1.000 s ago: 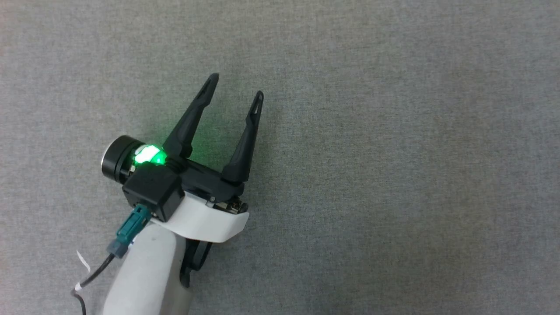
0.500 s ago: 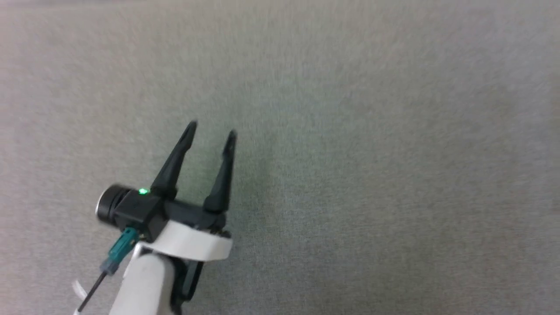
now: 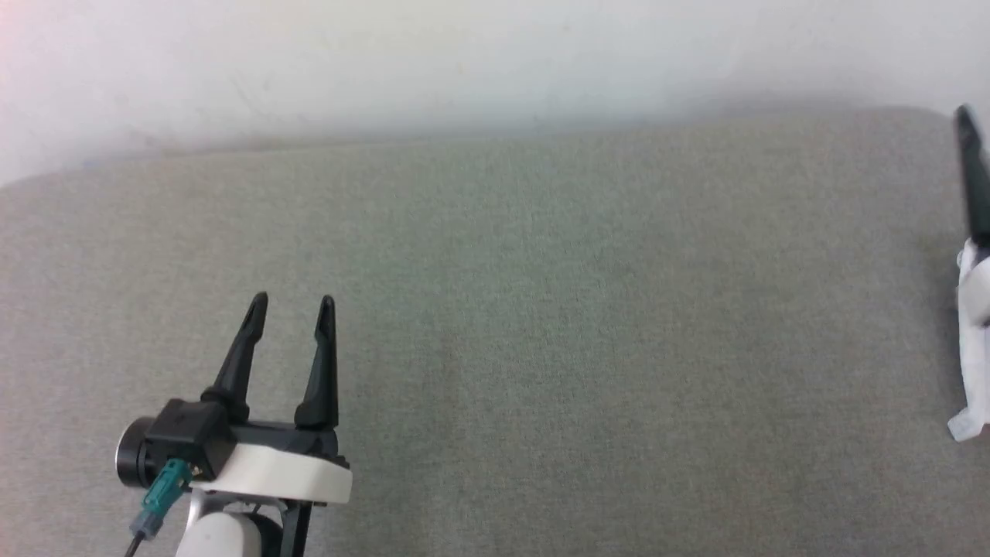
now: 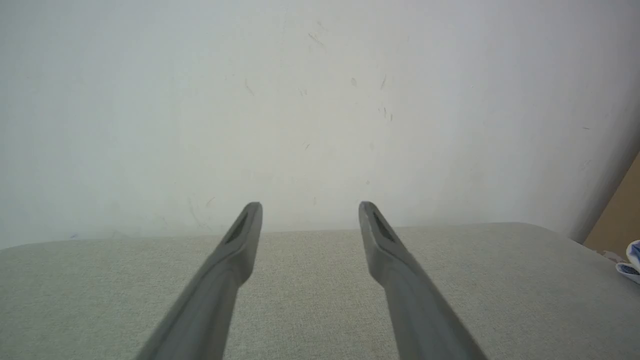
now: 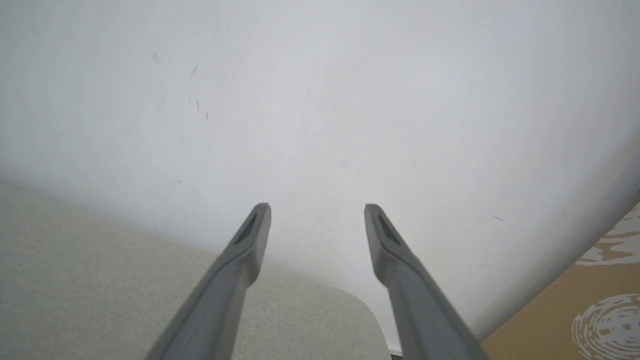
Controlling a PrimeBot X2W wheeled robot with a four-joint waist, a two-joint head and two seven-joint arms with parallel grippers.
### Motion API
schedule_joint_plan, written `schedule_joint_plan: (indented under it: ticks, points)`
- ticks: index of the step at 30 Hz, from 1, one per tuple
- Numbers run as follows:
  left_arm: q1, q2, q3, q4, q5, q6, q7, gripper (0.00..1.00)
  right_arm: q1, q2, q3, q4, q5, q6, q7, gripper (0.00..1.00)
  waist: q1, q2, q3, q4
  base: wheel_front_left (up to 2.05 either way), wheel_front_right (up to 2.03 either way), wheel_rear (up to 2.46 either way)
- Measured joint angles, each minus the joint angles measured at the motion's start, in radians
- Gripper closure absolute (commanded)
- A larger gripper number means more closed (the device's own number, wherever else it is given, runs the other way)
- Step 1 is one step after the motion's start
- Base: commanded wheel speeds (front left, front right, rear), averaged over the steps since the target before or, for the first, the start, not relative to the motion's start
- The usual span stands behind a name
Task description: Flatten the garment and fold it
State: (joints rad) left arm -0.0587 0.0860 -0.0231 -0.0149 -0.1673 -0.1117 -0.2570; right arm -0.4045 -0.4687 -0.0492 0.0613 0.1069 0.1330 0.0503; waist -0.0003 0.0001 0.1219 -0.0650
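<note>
Garment [image 4: 632, 262]: one white-and-blue corner at the one grey worktop's [image 3: 557, 325] edge; two pincers, left [image 3: 292, 302] and right [image 5: 317, 211], both released and empty.

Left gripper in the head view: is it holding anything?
No, the left gripper is open, with just the grey padded surface showing between its jaws.

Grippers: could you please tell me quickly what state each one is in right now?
Left gripper, two long dark fingers: open, holding nothing.
Right gripper: open, holding nothing.
</note>
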Motion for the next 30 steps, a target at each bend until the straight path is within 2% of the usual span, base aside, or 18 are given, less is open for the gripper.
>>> schedule_joint_plan:
  ticks: [9,12,18,30]
  points:
    - [0.059,-0.018,0.011,0.022,0.003,0.026,0.000,0.00,0.274,0.302,-0.073,-0.098,-0.007,0.000,-0.151,0.00,0.0002,0.0000,-0.073,0.057,0.00,0.00,0.00]
    - [0.072,-0.020,0.008,0.028,0.010,0.033,0.000,0.00,0.352,0.370,-0.069,-0.099,0.022,0.000,-0.203,0.00,0.0002,0.0000,-0.081,0.080,0.00,0.00,0.00]
    - [0.083,-0.023,0.007,0.032,0.012,0.034,0.000,0.00,0.430,0.400,-0.036,-0.059,0.028,0.000,-0.259,0.00,0.0003,0.0000,-0.094,0.108,0.00,0.00,0.00]
    - [0.100,-0.028,0.011,0.050,0.055,0.034,0.000,0.00,0.440,0.412,-0.023,-0.021,-0.003,0.000,-0.298,0.00,0.0004,0.0000,-0.094,0.120,0.00,0.00,0.00]
